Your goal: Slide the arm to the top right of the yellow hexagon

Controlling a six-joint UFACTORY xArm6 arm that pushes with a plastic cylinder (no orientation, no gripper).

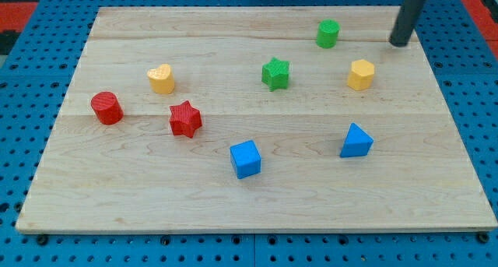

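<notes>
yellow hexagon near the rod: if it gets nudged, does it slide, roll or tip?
Likely slides: the yellow hexagon sits flat on smooth wood and looks squat, so tipping seems unlikely. Flat sides make rolling improbable; an off-centre push may spin it. My tip is to its upper right, not touching.

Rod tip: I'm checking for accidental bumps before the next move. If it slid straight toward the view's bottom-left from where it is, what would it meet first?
Probably the yellow hexagon, lying just below-left of my tip; depth is uncertain from one view.
</notes>
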